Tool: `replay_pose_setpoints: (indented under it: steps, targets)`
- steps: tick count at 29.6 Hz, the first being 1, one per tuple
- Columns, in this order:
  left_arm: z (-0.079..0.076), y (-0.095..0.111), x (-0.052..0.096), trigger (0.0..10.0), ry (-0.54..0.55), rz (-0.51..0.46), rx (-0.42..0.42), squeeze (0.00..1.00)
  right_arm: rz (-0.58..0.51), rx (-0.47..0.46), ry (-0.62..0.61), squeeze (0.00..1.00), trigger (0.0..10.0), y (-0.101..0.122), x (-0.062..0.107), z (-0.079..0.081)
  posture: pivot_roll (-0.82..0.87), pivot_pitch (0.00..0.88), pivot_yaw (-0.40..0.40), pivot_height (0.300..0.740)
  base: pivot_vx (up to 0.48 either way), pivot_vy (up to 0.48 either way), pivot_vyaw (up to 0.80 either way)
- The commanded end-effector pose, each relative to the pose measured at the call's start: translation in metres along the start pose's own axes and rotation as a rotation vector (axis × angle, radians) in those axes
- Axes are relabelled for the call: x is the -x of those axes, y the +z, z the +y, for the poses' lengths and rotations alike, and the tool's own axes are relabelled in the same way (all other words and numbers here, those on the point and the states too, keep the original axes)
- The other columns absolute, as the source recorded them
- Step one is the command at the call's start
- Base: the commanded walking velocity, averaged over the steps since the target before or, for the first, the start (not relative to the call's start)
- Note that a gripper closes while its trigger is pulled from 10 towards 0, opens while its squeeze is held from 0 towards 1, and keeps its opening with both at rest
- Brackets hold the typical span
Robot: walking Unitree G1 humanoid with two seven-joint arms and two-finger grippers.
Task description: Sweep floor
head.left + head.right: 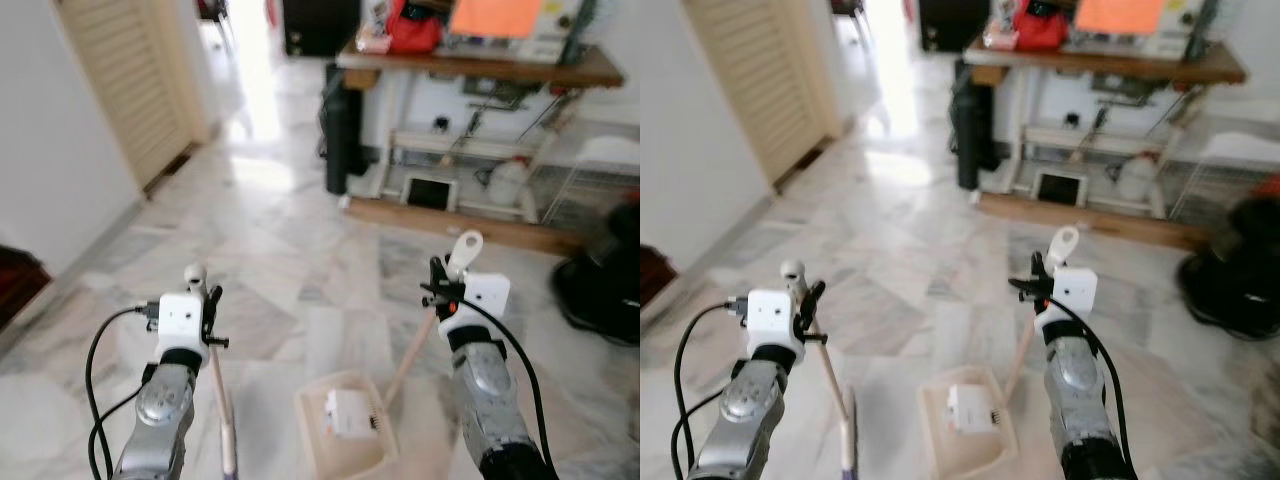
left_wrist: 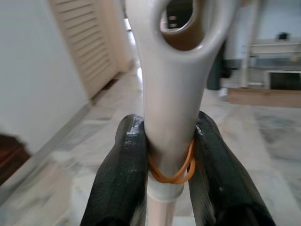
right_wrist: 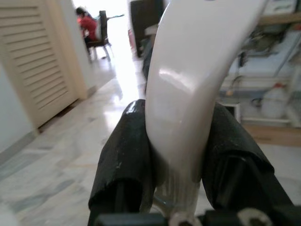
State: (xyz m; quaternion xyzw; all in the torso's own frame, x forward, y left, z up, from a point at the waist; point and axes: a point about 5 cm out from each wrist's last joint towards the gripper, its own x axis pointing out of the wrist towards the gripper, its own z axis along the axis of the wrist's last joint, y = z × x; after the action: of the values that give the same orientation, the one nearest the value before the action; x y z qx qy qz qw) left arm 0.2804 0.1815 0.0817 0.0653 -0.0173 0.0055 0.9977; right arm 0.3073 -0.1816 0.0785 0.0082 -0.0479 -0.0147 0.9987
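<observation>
A: Keeping both handles firmly clamped is advised: the broom handle [image 2: 169, 94] is pinched by the left gripper [image 2: 170, 155], the dustpan handle [image 3: 188, 94] by the right gripper [image 3: 181, 155].

B: Where is the dustpan [image 1: 345, 425] seen?

A: Low at 6 o'clock on the marble floor [image 1: 270, 250]. Farther off, a black bin [image 1: 343, 130] and cluttered table [image 1: 480, 65] at 1 o'clock should be avoided.
</observation>
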Motion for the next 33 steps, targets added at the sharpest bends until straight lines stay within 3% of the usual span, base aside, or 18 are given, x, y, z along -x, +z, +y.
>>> replay_pose_setpoints:
  steps: [1, 16, 23, 33]
  targets:
    - [0.0043, 0.0086, -0.0027, 10.0, 0.008, -0.035, -0.008, 0.00, -0.065, 0.000, 0.017, 0.00, 10.0, 0.0152, -0.0079, 0.0047, 0.11, 0.000, 0.032, 0.740, 0.000, 0.000, 0.80]
    - [0.0084, 0.0092, -0.0023, 10.0, 0.039, -0.030, -0.007, 0.00, -0.061, -0.002, 0.015, 0.00, 10.0, 0.0164, -0.0093, 0.0041, 0.11, 0.000, 0.017, 0.740, 0.000, 0.000, 0.80]
    - [0.0087, 0.0088, -0.0023, 10.0, 0.049, -0.023, 0.000, 0.00, -0.024, -0.045, -0.005, 0.00, 10.0, 0.0125, -0.0100, 0.0005, 0.11, 0.000, 0.011, 0.740, 0.000, 0.121, 0.00]
    - [0.0094, 0.0087, -0.0024, 10.0, 0.054, -0.019, 0.002, 0.00, -0.013, -0.038, -0.003, 0.00, 10.0, 0.0121, -0.0111, 0.0011, 0.12, 0.000, 0.009, 0.740, 0.000, 0.307, 0.00]
